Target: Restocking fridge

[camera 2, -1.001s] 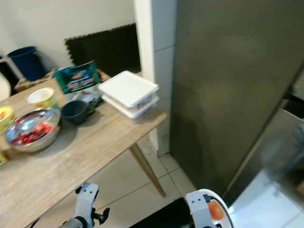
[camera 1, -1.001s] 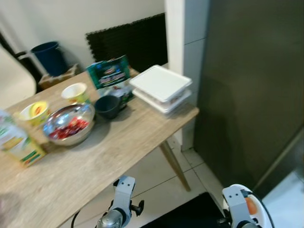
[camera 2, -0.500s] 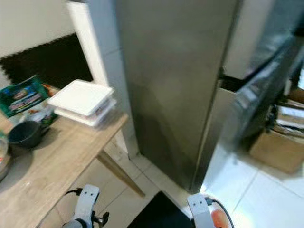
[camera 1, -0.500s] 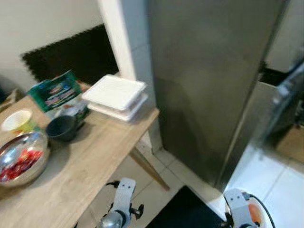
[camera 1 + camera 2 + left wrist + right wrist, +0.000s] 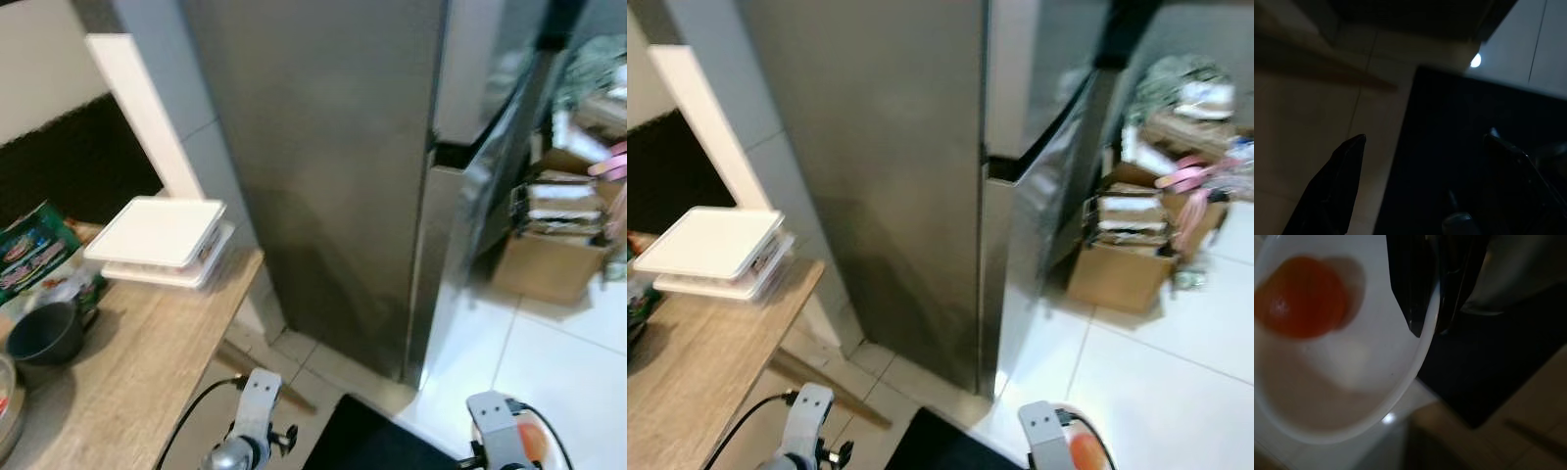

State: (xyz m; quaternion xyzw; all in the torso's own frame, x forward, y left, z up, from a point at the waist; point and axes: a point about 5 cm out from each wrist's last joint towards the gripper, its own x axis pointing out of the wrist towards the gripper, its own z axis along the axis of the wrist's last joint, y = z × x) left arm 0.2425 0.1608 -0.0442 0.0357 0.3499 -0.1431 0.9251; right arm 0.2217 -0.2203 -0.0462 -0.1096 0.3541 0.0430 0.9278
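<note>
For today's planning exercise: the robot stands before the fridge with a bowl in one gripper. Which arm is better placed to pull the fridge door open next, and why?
Probably the left. The left gripper is open and holds nothing, while the right gripper's fingers are clamped on the rim of the white bowl carrying an orange fruit. The fridge stands directly ahead.

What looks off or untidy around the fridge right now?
The fridge doors are shut, but a heap of cardboard boxes and loose items clutters the floor beside it. The right gripper pinches the rim of a white bowl holding an orange.
</note>
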